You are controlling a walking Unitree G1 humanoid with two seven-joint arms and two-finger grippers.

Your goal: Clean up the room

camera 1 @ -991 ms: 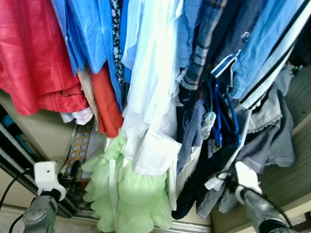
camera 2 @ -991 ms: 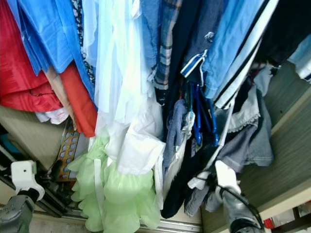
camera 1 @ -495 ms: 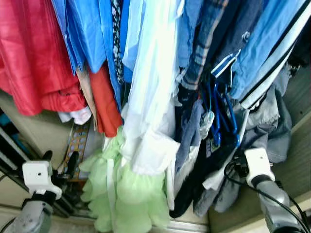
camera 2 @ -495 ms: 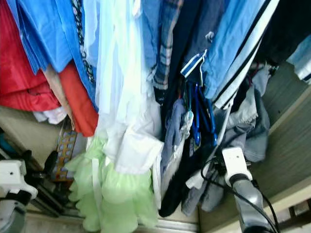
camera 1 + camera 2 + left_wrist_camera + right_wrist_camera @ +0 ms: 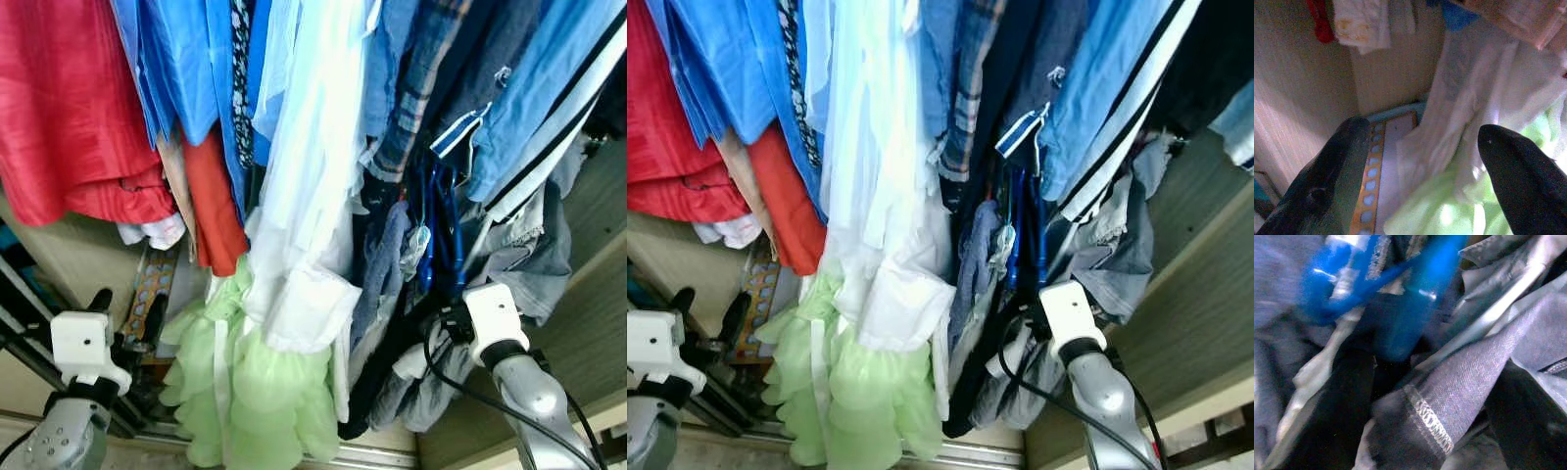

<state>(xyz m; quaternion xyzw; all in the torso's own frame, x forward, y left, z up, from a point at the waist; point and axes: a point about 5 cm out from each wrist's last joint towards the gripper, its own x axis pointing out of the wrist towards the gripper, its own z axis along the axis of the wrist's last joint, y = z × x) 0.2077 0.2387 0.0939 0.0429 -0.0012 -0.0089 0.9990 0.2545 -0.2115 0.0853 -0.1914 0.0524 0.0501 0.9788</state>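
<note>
Up top, hanging clothes (image 5: 323, 147) crowd the frame, packed tight on a rail, so they bunch; lower right, the right gripper (image 5: 1415, 396) pushes into grey cloth (image 5: 1474, 377) beside blue hangers (image 5: 436, 235), fingers apart around it; lower left, the left gripper (image 5: 1420, 161) waits, spread wide.

Head cameras face hanging clothes (image 5: 304, 196); wrist cameras close.

Our silver arms carry white boxy wrist housings (image 5: 493, 311) with black cables (image 5: 460, 377); our fingers (image 5: 1327, 178) are black.
</note>
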